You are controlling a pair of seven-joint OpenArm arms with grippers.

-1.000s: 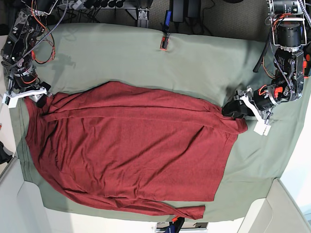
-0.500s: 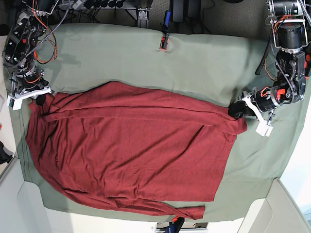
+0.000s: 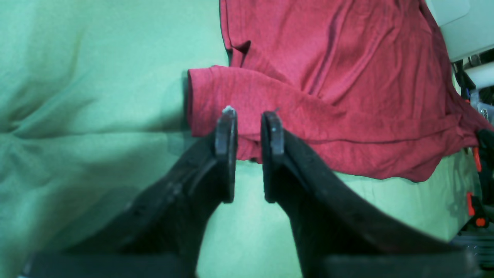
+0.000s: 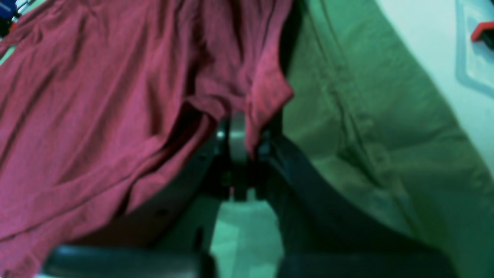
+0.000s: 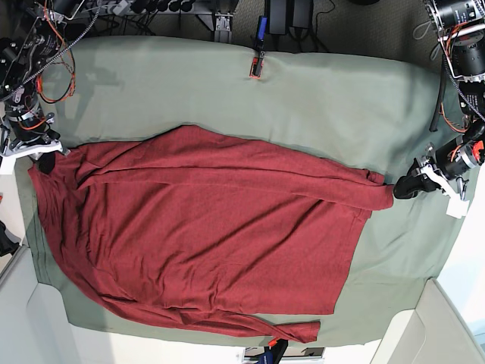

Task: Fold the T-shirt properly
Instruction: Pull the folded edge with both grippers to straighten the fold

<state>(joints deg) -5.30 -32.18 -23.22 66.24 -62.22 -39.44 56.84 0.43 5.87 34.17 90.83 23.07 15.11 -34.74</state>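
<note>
The dark red T-shirt [image 5: 204, 227] lies spread across the sage-green table cloth [image 5: 318, 98]. My left gripper [image 5: 400, 188] is at the right side of the base view, just off the end of a sleeve that is pulled out toward it. In the left wrist view the two fingers of the left gripper [image 3: 249, 116] stand close together over the folded red cuff [image 3: 216, 96]. My right gripper [image 5: 45, 161] is at the far left, shut on the shirt's corner. In the right wrist view the right gripper [image 4: 241, 131] pinches a bunch of red fabric [image 4: 266, 96].
A red and black clip [image 5: 256, 67] sits at the table's back edge. A loose red sleeve [image 5: 295, 331] trails along the front edge. Cables and arm bases [image 5: 45, 45] crowd the back left corner. White walls [image 5: 424, 334] border the front corners.
Both grippers closed on the shirt and moved apart, the left one rightward and the right one leftward. The shirt's upper edge is drawn out longer and straighter.
</note>
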